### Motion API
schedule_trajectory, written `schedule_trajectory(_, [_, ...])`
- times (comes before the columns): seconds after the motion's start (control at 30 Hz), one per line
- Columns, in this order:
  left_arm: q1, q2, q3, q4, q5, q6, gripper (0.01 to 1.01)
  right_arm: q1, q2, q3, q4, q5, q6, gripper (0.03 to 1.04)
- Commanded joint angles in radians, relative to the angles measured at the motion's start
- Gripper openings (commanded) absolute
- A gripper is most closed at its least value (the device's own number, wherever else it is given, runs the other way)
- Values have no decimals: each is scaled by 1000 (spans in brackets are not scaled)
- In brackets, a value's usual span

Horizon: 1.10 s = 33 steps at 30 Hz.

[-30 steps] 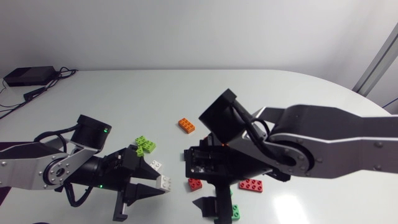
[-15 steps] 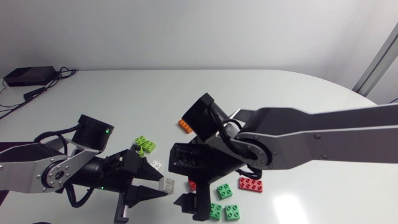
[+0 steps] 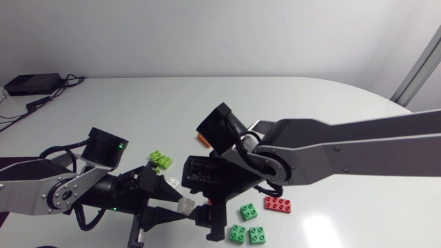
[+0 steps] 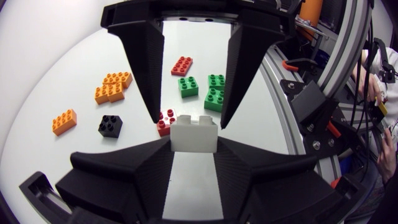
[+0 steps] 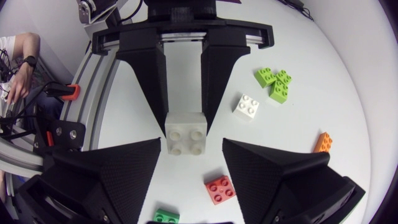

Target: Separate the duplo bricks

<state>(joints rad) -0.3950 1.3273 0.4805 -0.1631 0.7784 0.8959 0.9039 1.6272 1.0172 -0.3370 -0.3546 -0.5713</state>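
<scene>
In the head view my left arm (image 3: 48,189) comes in from nine o'clock; the left pincer (image 4: 193,148) is clenched on the white brick (image 4: 193,134), one finger pressing each side, so the brick sits right at its fingertips; a pair of lime bricks (image 3: 161,160) lies at eleven o'clock from the held brick, and a small white piece (image 3: 173,180) just beside it at the same bearing; the right pincer (image 5: 191,148) faces the left one with its fingers spread wide, released, the white brick standing between them with a gap on either side; three green bricks (image 3: 248,211) lie at about four o'clock from the held brick and a red brick (image 3: 277,204) at three o'clock; the right arm (image 3: 344,148) enters from three o'clock; against a second ago, the right pincer has travelled towards nine o'clock and closed in on the left one, which has kept its grasp and barely shifted; the green bricks, then largely hidden under the right pincer, now lie in plain sight.
</scene>
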Motion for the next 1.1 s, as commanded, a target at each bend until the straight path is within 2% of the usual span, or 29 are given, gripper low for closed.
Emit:
schedule_trajectory(0.0, [-7,-11,7,7,7,-14,316,9,22,21,1,-11,19,464])
schedule_trajectory(0.27, [-5,-22,12,7,7,-22,316,15,22,21,-2,-15,17,185])
schedule_trajectory(0.4, [-4,-25,17,7,7,-22,344,13,23,24,-7,-14,17,177])
schedule_trajectory(0.47, [7,-27,24,7,5,-23,503,12,22,29,-10,-12,14,177])
schedule_trajectory(0.53, [39,-45,32,-1,4,-22,761,-2,26,43,-23,-11,7,177])
schedule_trajectory(0.57, [53,-54,36,-7,4,-18,841,-7,31,49,-30,-11,2,177])
schedule_trajectory(0.6, [76,-63,46,-23,2,-15,910,-10,40,60,-42,-11,-6,177])
schedule_trajectory(0.67, [116,-77,66,-64,2,12,972,-11,60,84,-66,-4,-24,177])
schedule_trajectory(0.87, [211,-82,96,-145,2,90,977,-10,152,192,-166,39,-94,177])
schedule_trajectory(1.07, [271,-91,112,-173,-7,123,977,33,238,313,-284,166,-174,177])
